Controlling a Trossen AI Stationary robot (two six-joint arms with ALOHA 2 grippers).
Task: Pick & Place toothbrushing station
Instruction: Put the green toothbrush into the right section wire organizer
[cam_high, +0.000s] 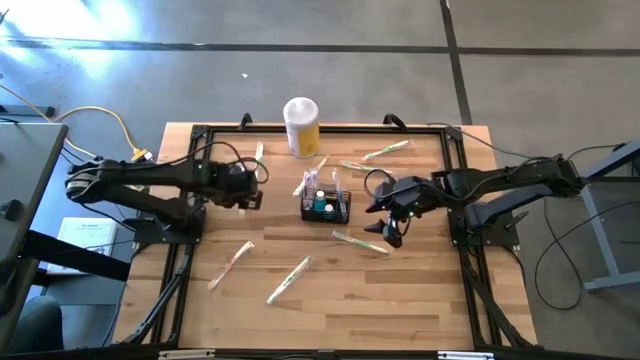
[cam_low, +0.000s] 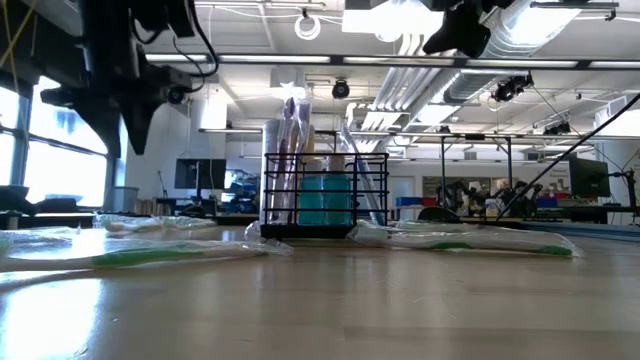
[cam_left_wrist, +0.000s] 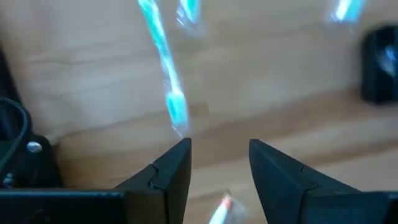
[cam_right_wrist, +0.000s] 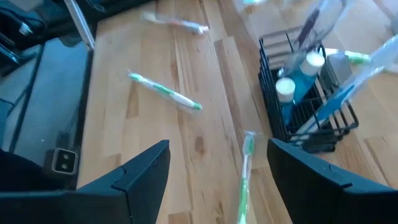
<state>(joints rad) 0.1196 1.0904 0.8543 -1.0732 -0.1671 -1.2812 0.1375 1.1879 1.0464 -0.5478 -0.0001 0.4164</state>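
Daylight floods the scene. In the high view a white glare washes the floor (cam_high: 70, 25) at the top left corner, and the wooden surface (cam_high: 330, 290) is evenly lit with only faint shadows under the arms. The low view looks into bright ceiling lights (cam_low: 400, 20), so the basket (cam_low: 325, 195) and arms stand dark against them, and the near surface gives a soft sheen and is out of focus. The left wrist view is heavily blurred: a toothbrush (cam_left_wrist: 165, 74) smears into a teal streak. The right wrist view is softer toward its top edge, with blur around the basket's contents.
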